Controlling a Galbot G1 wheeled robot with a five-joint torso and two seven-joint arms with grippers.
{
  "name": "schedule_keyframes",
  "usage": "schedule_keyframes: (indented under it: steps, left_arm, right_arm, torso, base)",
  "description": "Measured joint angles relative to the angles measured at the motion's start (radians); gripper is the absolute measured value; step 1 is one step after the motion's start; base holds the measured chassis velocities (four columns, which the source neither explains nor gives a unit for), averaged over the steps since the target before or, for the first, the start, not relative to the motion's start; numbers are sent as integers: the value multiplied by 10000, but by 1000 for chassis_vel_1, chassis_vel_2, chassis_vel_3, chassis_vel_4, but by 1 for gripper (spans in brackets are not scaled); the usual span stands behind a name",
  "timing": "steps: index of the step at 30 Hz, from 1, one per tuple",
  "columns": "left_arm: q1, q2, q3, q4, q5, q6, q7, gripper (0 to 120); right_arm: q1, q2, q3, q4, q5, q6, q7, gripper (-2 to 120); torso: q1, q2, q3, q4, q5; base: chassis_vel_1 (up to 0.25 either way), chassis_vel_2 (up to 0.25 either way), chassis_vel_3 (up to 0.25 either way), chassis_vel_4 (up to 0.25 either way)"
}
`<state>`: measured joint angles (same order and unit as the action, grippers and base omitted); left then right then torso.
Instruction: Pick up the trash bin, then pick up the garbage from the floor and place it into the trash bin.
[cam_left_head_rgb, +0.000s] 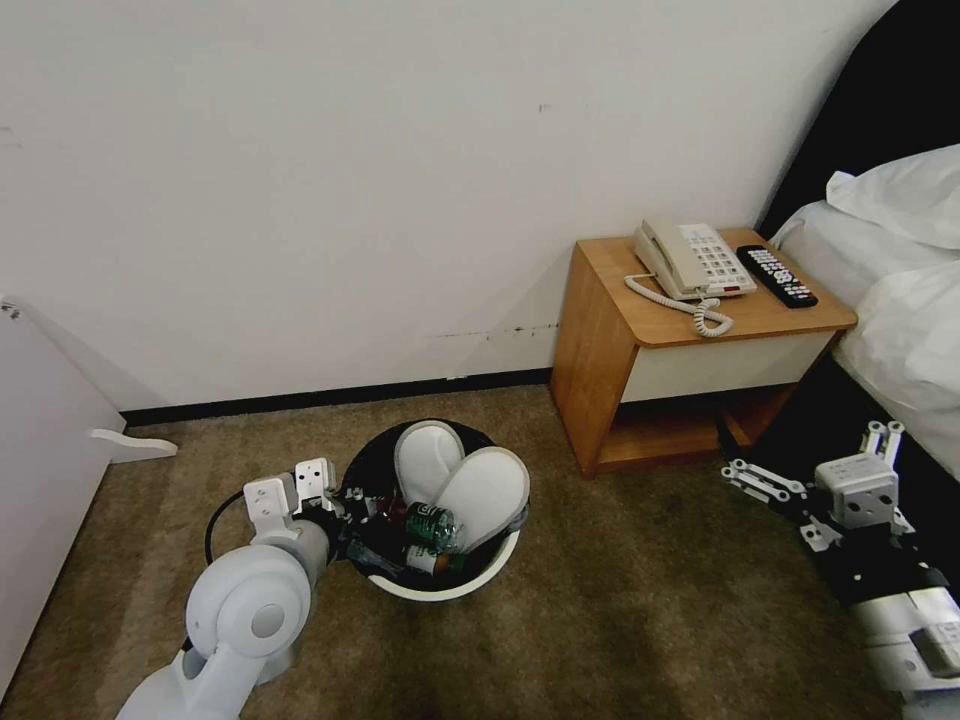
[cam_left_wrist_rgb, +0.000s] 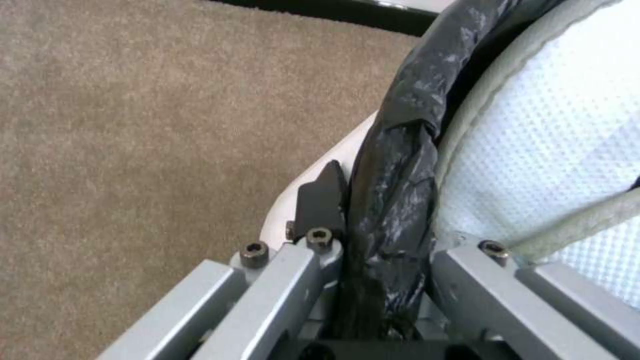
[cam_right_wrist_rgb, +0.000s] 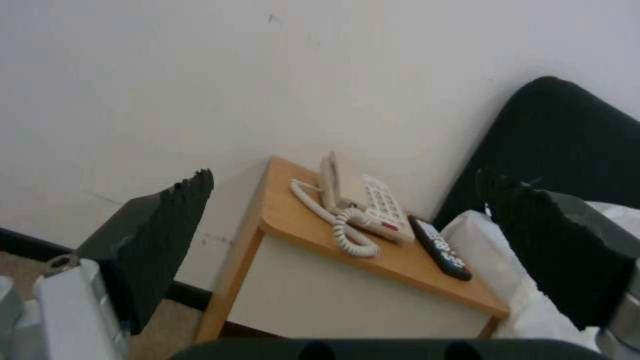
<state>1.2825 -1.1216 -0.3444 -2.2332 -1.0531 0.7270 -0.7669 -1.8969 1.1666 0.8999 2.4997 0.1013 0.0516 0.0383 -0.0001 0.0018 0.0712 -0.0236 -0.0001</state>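
Head view: left tool (cam_left_head_rgb: 340, 507) clamped on trash bin (cam_left_head_rgb: 470, 585) rim (right tool (cam_left_head_rgb: 810, 462) wide open, empty)

Setting: a bedroom, probably a hotel guest room. Evidence: a wooden bedside table (cam_left_head_rgb: 690, 330) at centre right, carrying a corded cream telephone (cam_left_head_rgb: 692, 260) and a black remote control (cam_left_head_rgb: 777, 275); a bed with white linen (cam_left_head_rgb: 900, 290) and a dark headboard (cam_left_head_rgb: 880, 90) at the right edge; beige short-pile carpet (cam_left_head_rgb: 620, 610) across the lower frame; a black baseboard (cam_left_head_rgb: 330, 398) under a plain white wall (cam_left_head_rgb: 350, 180); two white disposable-looking slippers (cam_left_head_rgb: 465, 480) at lower centre.
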Motion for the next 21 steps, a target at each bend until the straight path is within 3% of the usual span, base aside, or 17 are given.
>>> schedule_keyframes:
  steps: [21]
  left_arm:
    - [-33, 50, -10, -4, -3, -51, 59, 4]
  right_arm:
    - [-21, 449, 7, 22, -151, 154, -219, 100]
  torso:
    - [0, 0, 0, 0, 1]
  base:
    - [0, 0, 0, 0]
